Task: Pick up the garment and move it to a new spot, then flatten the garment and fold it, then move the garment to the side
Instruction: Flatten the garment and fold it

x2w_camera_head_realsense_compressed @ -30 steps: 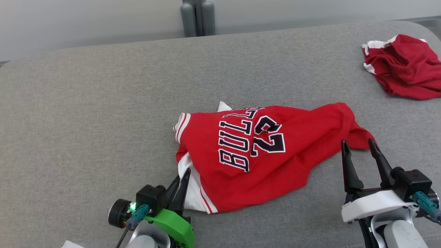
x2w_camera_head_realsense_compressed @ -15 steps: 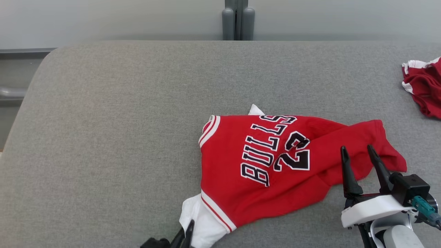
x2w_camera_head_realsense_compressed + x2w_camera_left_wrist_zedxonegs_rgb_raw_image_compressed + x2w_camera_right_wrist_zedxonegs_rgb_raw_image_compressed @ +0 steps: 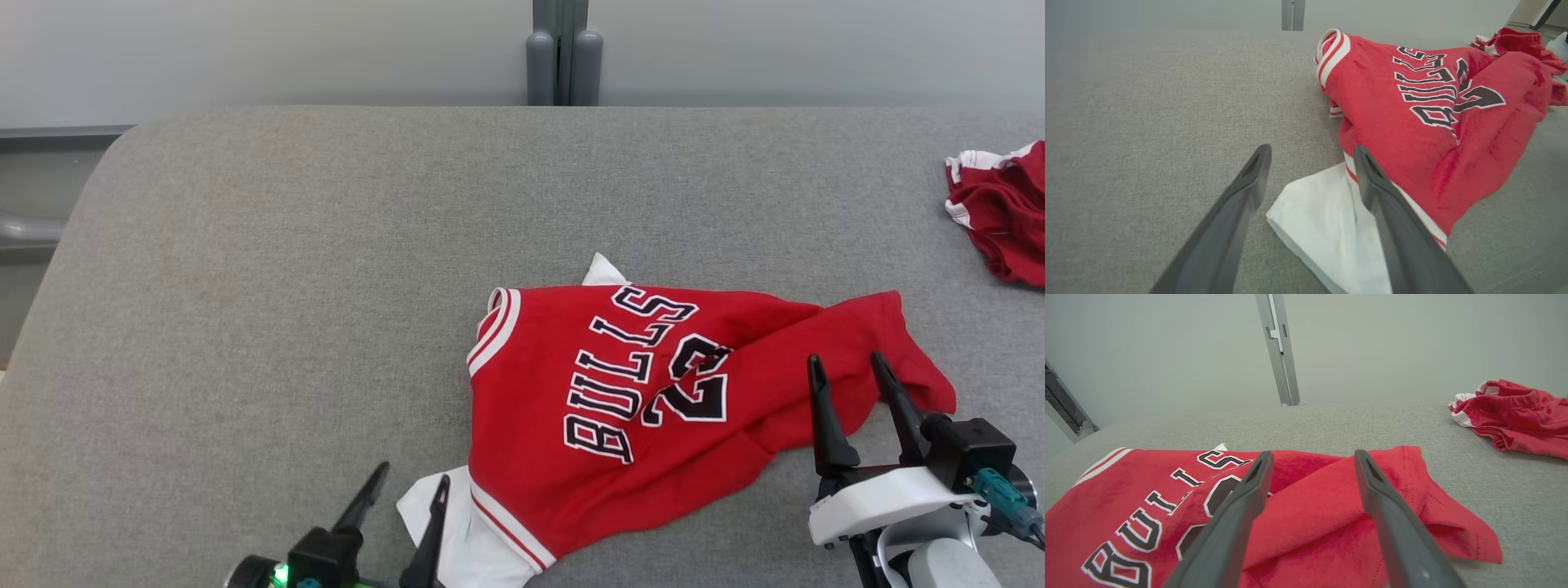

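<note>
A red Bulls jersey (image 3: 653, 408) lies rumpled on the grey upholstered surface (image 3: 245, 286), just off the head view's centre toward 4 o'clock, its number 23 creased by a fold. A white flap (image 3: 457, 531) of it pokes out at 6 o'clock. The left gripper (image 3: 412, 475), at 7 o'clock, is spread wide and grasps nothing; one finger (image 3: 1384, 204) crosses the flap's edge (contact cannot be told). The right gripper (image 3: 845, 359), at 4 o'clock, is likewise released, its fingers parted over the jersey's bunched red end. A second, crumpled red-and-white garment (image 3: 1000, 212) sits well apart at 3 o'clock, a grey post (image 3: 563, 53) at 12.
</note>
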### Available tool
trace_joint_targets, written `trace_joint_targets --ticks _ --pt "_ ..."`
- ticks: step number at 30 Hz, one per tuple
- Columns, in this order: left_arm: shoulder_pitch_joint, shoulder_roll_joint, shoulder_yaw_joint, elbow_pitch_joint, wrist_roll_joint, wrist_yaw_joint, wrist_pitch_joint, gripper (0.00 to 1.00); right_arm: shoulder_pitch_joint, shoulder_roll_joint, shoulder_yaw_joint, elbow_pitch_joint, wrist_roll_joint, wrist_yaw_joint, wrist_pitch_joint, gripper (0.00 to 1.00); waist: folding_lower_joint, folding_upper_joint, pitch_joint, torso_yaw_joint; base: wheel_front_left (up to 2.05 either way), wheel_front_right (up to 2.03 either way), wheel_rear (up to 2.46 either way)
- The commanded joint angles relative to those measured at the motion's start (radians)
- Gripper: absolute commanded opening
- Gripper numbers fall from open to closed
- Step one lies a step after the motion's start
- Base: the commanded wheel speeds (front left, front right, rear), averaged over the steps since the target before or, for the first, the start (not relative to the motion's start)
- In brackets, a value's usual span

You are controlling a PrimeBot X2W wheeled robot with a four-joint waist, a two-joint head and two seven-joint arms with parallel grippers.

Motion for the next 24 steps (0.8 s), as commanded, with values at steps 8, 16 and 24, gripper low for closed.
trace_joint_targets --ticks 8,16,24 --pt "-0.168 0.084 0.043 -0.033 0.034 -0.013 -0.008 1.0 -0.007 -0.001 0.005 0.013 0.001 -0.002 -0.003 1.0 0.0 0.0 -0.007 -0.073 0.0 0.0 0.0" --pt "-0.384 0.111 0.038 0.034 0.034 -0.034 0.01 1.0 -0.023 0.004 0.003 0.014 0.001 -0.002 -0.003 1.0 0.0 0.0 0.027 -0.142 0.0 0.0 0.0" --pt "-0.499 0.098 -0.019 0.184 -0.001 -0.049 0.063 1.0 -0.045 0.011 0.005 0.021 0.007 -0.002 -0.003 1.0 0.0 0.0 0.062 -0.198 0.0 0.0 0.0"
